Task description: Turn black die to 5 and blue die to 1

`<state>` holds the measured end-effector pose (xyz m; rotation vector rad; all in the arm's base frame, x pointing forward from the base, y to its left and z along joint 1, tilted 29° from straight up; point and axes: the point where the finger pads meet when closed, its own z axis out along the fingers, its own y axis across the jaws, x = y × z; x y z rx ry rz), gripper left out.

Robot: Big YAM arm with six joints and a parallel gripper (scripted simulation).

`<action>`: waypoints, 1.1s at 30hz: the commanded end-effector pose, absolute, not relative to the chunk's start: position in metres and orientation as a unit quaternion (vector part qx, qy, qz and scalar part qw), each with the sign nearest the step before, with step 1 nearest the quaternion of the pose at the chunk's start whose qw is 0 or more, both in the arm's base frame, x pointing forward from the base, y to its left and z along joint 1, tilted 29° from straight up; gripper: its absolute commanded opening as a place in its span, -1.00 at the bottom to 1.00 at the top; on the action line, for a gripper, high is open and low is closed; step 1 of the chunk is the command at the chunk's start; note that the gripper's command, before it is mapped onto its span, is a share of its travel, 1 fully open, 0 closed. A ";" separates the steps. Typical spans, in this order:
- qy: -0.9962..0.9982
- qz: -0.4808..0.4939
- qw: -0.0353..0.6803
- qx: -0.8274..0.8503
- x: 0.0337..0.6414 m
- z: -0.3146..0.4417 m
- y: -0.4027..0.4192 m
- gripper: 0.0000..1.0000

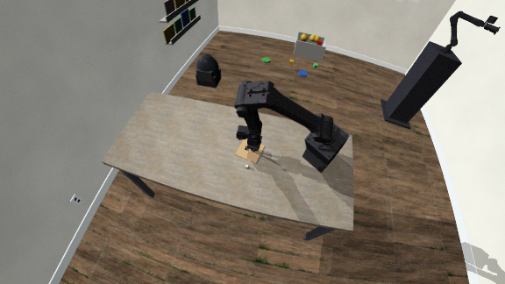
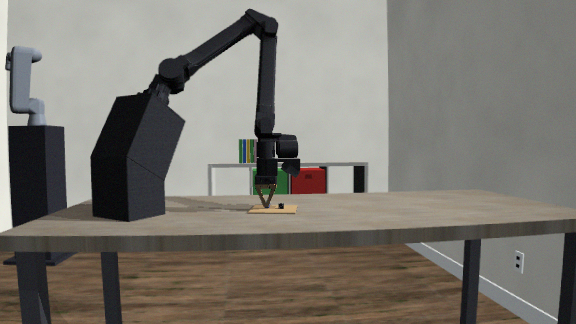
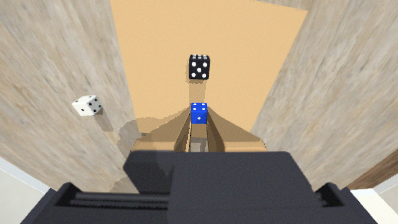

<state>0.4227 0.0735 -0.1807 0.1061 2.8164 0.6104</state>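
Observation:
My gripper [image 3: 199, 112] [image 2: 265, 203] [image 1: 252, 148] is shut on the blue die [image 3: 199, 112], which it holds over the tan mat [image 3: 165, 45] [image 2: 285, 210] [image 1: 242, 152]. The face of the blue die toward the wrist camera shows a single white pip. The black die [image 3: 199, 66] [image 2: 281, 205] lies flat on the mat just beyond the blue die, its top showing five pips. The white die [image 3: 87, 105] [image 1: 246, 166] lies on the table [image 1: 175, 140] off the mat, to the left in the wrist view.
The arm's black base block [image 1: 326, 146] [image 2: 131, 160] stands on the table near the mat. A second black pedestal [image 1: 418, 85] stands on the floor. A shelf with coloured boxes [image 2: 310, 180] is behind the table.

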 end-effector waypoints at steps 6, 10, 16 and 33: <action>0.968 0.209 0.137 0.031 0.430 -0.176 0.075 -0.77; 0.968 0.210 0.133 0.031 0.427 -0.182 0.078 -0.77; 0.967 0.210 0.137 0.032 0.430 -0.180 0.078 -0.77; 0.968 0.210 0.136 0.033 0.429 -0.181 0.078 -0.77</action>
